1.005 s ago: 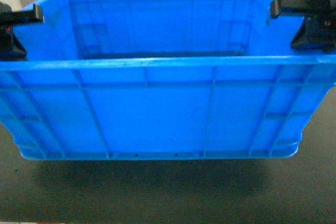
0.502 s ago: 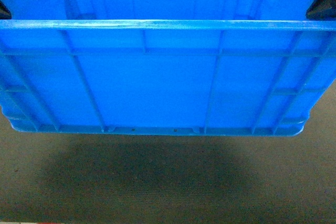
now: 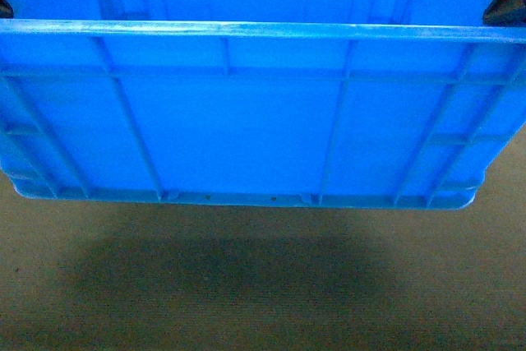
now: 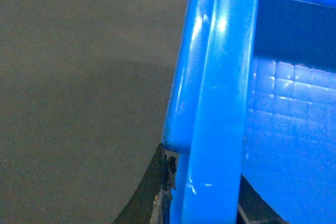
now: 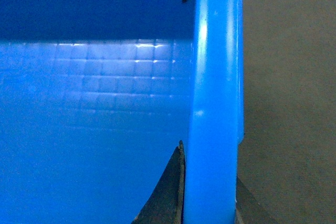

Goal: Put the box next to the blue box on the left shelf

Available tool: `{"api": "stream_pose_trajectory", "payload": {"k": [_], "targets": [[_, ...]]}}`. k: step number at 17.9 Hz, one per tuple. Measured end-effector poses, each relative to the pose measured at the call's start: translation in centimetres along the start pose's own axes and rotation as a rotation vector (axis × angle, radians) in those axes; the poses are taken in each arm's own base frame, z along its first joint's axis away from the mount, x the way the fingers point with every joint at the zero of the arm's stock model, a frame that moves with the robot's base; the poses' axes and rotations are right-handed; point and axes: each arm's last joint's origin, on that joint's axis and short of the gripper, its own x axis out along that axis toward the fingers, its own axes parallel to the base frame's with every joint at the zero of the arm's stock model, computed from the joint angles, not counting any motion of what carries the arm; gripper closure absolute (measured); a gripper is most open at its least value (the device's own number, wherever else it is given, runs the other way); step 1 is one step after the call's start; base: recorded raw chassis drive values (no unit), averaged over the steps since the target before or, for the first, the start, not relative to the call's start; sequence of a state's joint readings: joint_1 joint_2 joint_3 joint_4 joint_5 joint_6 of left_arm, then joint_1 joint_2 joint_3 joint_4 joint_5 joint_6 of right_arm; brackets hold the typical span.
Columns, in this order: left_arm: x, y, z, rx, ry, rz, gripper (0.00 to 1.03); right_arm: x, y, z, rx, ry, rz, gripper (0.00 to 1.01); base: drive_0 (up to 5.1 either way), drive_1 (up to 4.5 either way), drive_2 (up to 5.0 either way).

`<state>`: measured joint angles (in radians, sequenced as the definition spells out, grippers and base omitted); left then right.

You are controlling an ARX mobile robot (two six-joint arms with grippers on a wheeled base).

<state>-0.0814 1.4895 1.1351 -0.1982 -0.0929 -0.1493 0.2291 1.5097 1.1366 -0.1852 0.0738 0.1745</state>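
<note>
Both grippers' fingers [image 4: 157,192] pinched only the box's [image 3: 246,137] rims at 9 and 3 o'clock, so any wobble risked it slipping.

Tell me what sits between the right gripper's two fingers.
The box's rim wall; the right wrist view shows dark fingers either side of it.

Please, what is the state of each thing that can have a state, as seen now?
box: held off the floor, upright, nothing visible inside
left gripper: shut on the box rim
right gripper: shut on the box rim
floor: bare, box shadow on it
</note>
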Motion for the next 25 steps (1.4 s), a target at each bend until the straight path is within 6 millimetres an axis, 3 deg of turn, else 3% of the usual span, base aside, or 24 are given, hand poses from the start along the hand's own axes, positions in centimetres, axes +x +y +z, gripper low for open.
{"api": "stream_pose_trajectory", "payload": {"k": [22,25], "targets": [[0.0,-0.07,0.0,0.014,0.001,-0.012,0.92,0.0,-0.04,-0.01,0.0,0.001,-0.002,0.93,-1.5,-1.55,-1.5],[-0.07,-0.17,-0.02,0.062,0.006,-0.048,0.96,0.02,-0.31,0.05,-0.005,-0.001,-0.009,0.93,-1.5,-1.48,-1.5]]}}
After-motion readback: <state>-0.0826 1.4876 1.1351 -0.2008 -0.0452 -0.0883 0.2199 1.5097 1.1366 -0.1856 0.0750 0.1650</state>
